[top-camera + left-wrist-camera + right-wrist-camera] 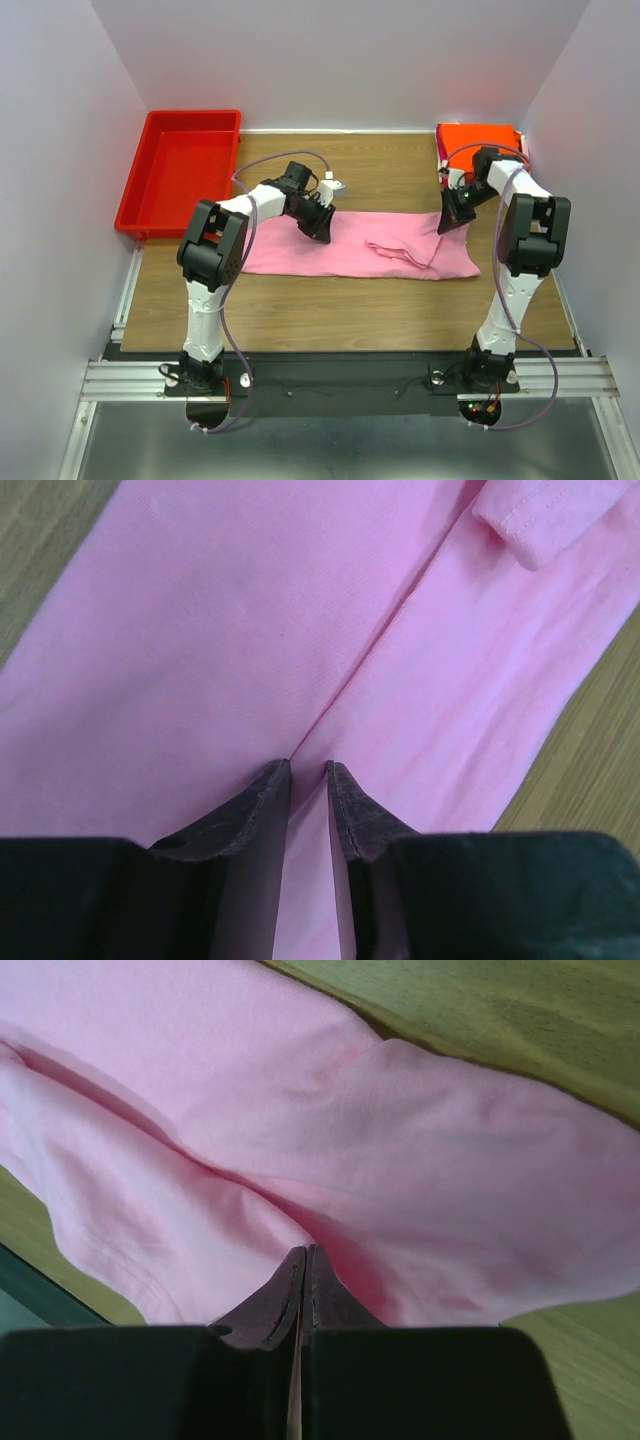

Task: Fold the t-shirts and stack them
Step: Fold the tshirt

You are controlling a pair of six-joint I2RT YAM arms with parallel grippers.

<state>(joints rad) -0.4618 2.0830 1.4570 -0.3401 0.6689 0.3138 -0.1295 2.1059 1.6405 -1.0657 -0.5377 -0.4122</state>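
Pink t-shirt (360,255) long axis left-right, left tool (308,772) narrowly parted on fold, right tool (304,1256) pinching its edge.

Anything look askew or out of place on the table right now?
Mostly tidy. The light pink t-shirt lies as a long band, but its right part has a sleeve flap folded over crookedly, leaving it bunched. The red tray sits empty at the far left; a folded orange shirt lies far right.

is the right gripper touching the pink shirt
Touching. The right wrist view shows the right gripper with its jaws shut on a raised fold of the light pink shirt.
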